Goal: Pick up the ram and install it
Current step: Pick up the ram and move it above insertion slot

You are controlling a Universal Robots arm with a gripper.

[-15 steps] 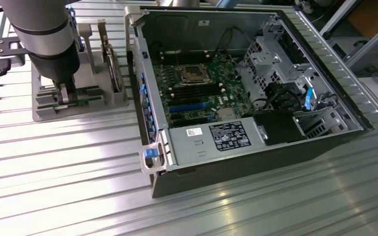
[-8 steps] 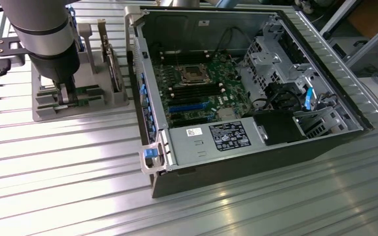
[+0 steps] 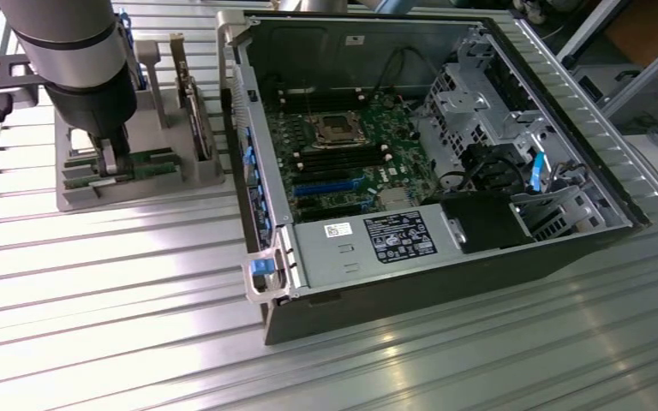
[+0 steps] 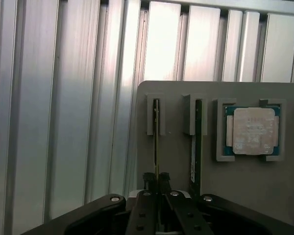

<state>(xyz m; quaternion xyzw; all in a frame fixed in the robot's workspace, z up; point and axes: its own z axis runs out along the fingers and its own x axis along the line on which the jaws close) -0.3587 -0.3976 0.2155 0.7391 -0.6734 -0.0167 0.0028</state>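
Ram (image 4: 156, 137) is standing on edge in the grey holder (image 4: 174, 156) at the exterior view's upper left. The gripper (image 4: 157, 179) is pinching it, fingers (image 4: 149, 178) drawn narrow. Lifting straight along the slot is looking wisest, sparing the neighbouring stick (image 4: 198, 142).

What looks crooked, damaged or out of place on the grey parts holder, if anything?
Nothing stands out. On the holder, the ram and a second stick stand straight in their slots, the processor sits square in its recess, and the gripper is closed on the ram.
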